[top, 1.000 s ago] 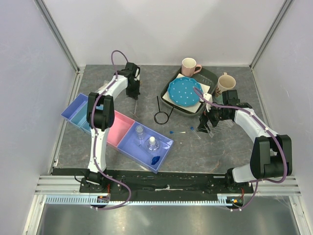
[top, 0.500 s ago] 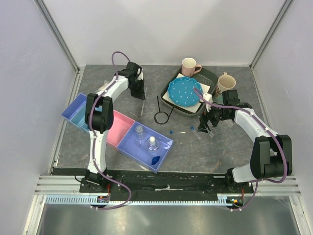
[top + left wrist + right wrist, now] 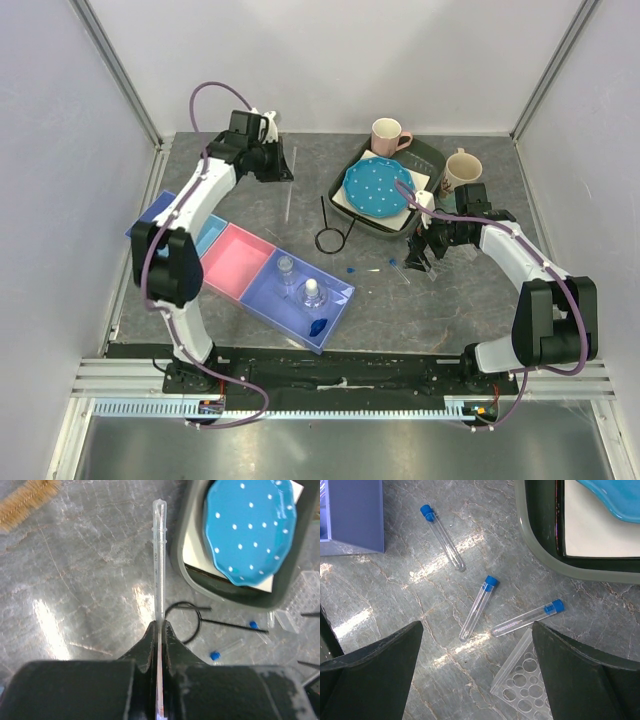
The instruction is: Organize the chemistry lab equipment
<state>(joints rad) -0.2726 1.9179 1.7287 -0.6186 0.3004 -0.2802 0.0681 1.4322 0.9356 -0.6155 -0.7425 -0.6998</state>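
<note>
One long tray holds two clear little bottles and the blue hexagonal piece, so a bit is done. Left out on the table are the clear tube rack and the black wire ring. The left gripper pinches a thin stick tight. The right gripper hangs wide apart over three tiny blue-capped tubes

No words or numbers can be read anywhere; the thin clear stick has a few tiny marks on its side, but they are too small and faint to read.
</note>
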